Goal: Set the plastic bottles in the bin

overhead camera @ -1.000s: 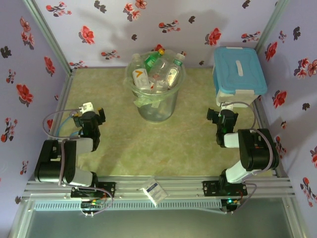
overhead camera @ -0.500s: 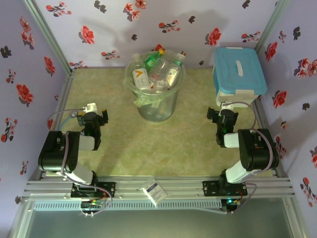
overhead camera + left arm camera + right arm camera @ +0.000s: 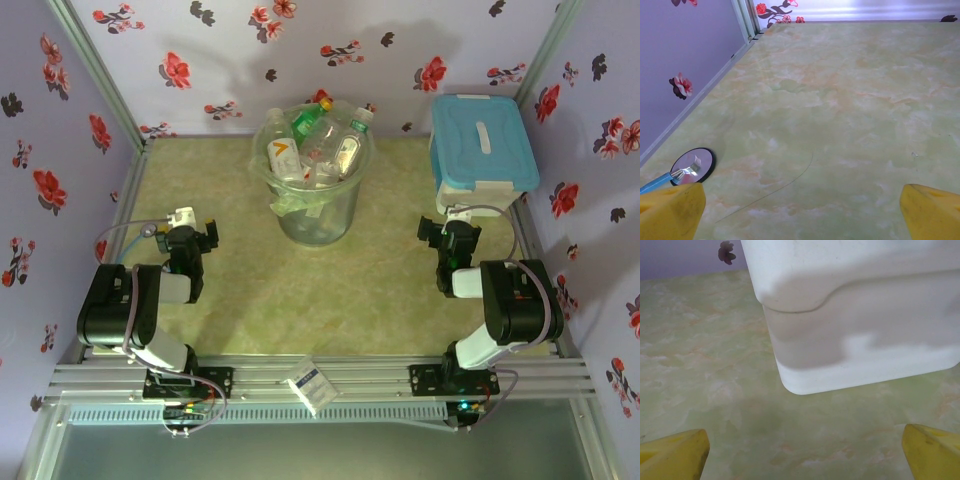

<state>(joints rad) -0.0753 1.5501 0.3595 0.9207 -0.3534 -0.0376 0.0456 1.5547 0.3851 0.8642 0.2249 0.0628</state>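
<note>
At the near edge, I noted a small white and blue packet (image 3: pixel 313 385) lying on the grey aluminium rail (image 3: pixel 400 372) between the two arm bases. Beyond the rail lay the pale green marbled bench (image 3: pixel 300 300).

The left pincer (image 3: pixel 800 212) hung low over the left side of the bench. Its yellow fingertips (image 3: pixel 670 210) stood wide apart with nothing between them. A small round shiny disc with a black rim (image 3: pixel 692 166) lay near it, by the left wall.

The right pincer (image 3: pixel 802 452) was likewise spread wide and empty. It faced the white base of the blue-lidded cooler box (image 3: pixel 480 140), near it but apart.

Farther back, at centre, stood the round translucent grey-green plastic bin (image 3: pixel 318 215) with its pale green liner. The small plastic bottles (image 3: pixel 320 150) were piled inside it up to the rim, mostly clear. One green bottle with a yellow cap (image 3: pixel 305 118) lay on top at the rear. The floral lilac wall (image 3: pixel 300 50) closed off the back.
</note>
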